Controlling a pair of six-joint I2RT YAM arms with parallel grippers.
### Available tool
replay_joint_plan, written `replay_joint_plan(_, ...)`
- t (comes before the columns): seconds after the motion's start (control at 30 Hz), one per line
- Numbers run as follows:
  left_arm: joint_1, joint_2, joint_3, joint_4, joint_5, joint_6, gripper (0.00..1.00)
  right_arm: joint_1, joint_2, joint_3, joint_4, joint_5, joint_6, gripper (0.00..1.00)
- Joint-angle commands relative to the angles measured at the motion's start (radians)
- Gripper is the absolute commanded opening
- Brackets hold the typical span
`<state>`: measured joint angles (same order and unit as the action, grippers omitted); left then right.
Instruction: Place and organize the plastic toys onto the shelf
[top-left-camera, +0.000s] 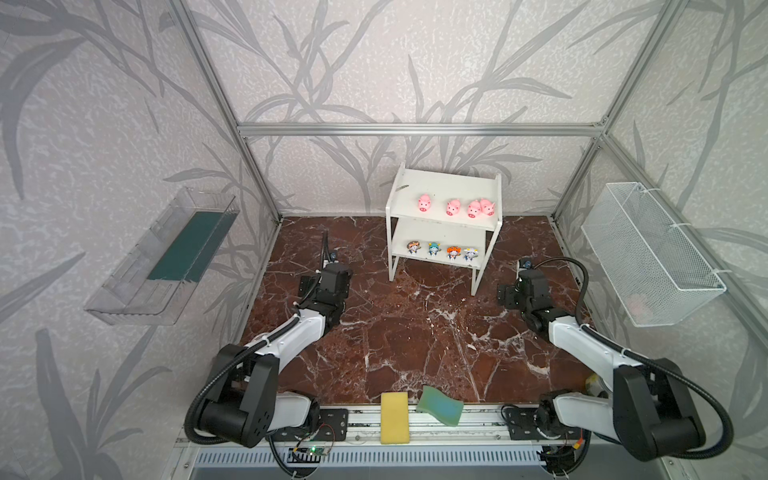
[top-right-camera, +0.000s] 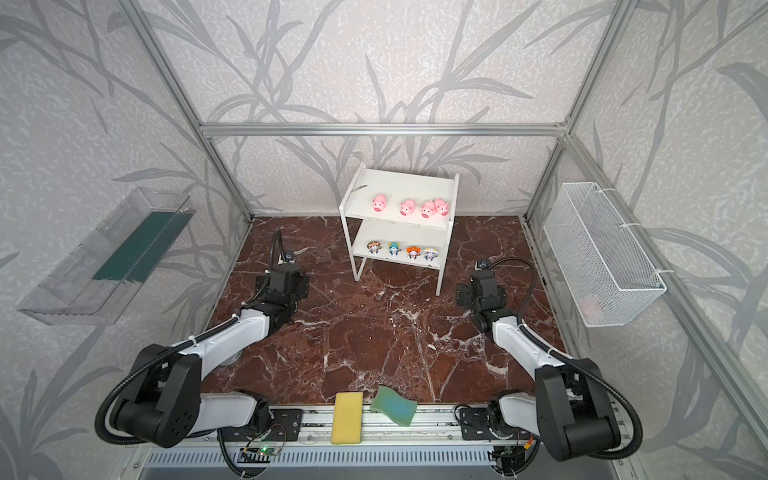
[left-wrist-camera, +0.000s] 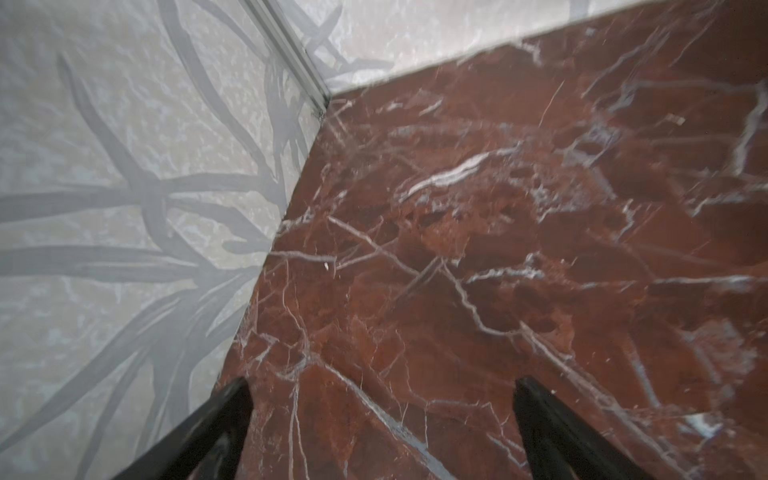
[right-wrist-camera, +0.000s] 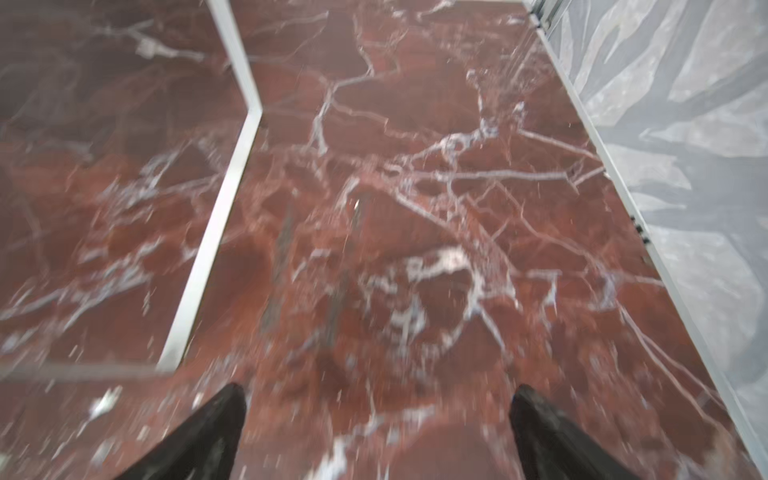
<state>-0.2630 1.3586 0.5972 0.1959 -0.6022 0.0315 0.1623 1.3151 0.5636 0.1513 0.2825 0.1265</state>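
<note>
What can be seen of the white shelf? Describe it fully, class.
The shelf is small, white, seemingly painted board: two flat tiers, side panels, thin legs. It stands upright on the marbled tabletop near the back wall. Four pink pigs sit on the upper tier, four figurines in a row on the lower.

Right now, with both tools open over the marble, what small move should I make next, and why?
Probably just pull both arms back to rest. The four pigs line the top board of the shelf, the four figurines its lower board, no toy shows on the marble, and the left tool and right tool stand open and empty.
</note>
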Motion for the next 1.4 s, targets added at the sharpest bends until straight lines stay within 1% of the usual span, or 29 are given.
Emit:
replay_joint_plan(0.0,0.005,0.024,-0.049,0.281,-0.053,0.037,1.00,-0.010,0.096,0.068,0.162,-0.028,-0.084,0.99)
replay_joint_plan(0.03,0.008,0.042,-0.069,0.333,-0.049,0.039,1.00,-0.010,0.126,0.118,0.085,-0.014,-0.097,0.99)
replay_joint_plan(0.07,0.010,0.058,-0.086,0.380,-0.040,0.042,1.00,-0.012,0.150,0.120,0.107,0.003,-0.103,0.99)
replay_joint_plan(0.13,0.013,0.103,-0.121,0.482,0.001,0.065,1.00,-0.013,0.178,0.075,0.214,-0.001,-0.143,0.99)
replay_joint_plan(0.2,0.011,0.148,-0.139,0.578,-0.002,0.107,1.00,-0.013,0.190,0.003,0.360,-0.010,-0.159,0.99)
replay_joint_plan(0.27,0.015,0.160,-0.138,0.594,0.021,0.124,1.00,-0.013,0.202,-0.066,0.513,-0.034,-0.178,0.99)
replay_joint_plan(0.3,0.020,0.171,-0.144,0.626,0.025,0.135,1.00,-0.013,0.207,-0.085,0.557,-0.040,-0.184,0.99)
replay_joint_plan(0.37,0.037,0.206,-0.163,0.725,0.058,0.150,1.00,-0.014,0.210,-0.094,0.574,-0.041,-0.180,0.99)
replay_joint_plan(0.4,0.042,0.204,-0.149,0.684,0.048,0.129,1.00,-0.018,0.210,-0.093,0.573,-0.047,-0.178,0.99)
replay_joint_plan(0.47,0.071,0.187,-0.142,0.634,0.120,0.105,1.00,-0.023,0.200,-0.094,0.556,-0.052,-0.169,0.99)
replay_joint_plan(0.5,0.078,0.182,-0.145,0.634,0.134,0.097,1.00,-0.023,0.190,-0.102,0.548,-0.052,-0.166,0.99)
replay_joint_plan(0.63,0.085,0.169,-0.180,0.683,0.159,0.091,1.00,-0.024,0.226,-0.163,0.703,-0.077,-0.178,0.99)
replay_joint_plan(0.73,0.084,0.159,-0.207,0.722,0.184,0.098,1.00,-0.024,0.239,-0.177,0.747,-0.089,-0.184,0.99)
replay_joint_plan(0.8,0.086,0.162,-0.209,0.730,0.165,0.090,1.00,-0.024,0.233,-0.172,0.727,-0.090,-0.186,0.99)
replay_joint_plan(0.93,0.095,0.191,-0.195,0.753,0.038,0.046,0.99,-0.024,0.231,-0.173,0.725,-0.089,-0.189,0.99)
replay_joint_plan(1.0,0.100,0.199,-0.191,0.759,0.006,0.037,1.00,-0.024,0.230,-0.171,0.720,-0.089,-0.186,0.99)
replay_joint_plan(1.2,0.133,0.201,-0.131,0.632,0.038,-0.005,1.00,-0.024,0.229,-0.171,0.720,-0.089,-0.188,0.99)
replay_joint_plan(1.3,0.137,0.191,-0.159,0.672,0.047,-0.014,1.00,-0.024,0.230,-0.171,0.720,-0.089,-0.187,0.99)
replay_joint_plan(1.37,0.148,0.173,-0.223,0.768,0.123,-0.010,1.00,-0.024,0.230,-0.171,0.720,-0.089,-0.188,0.99)
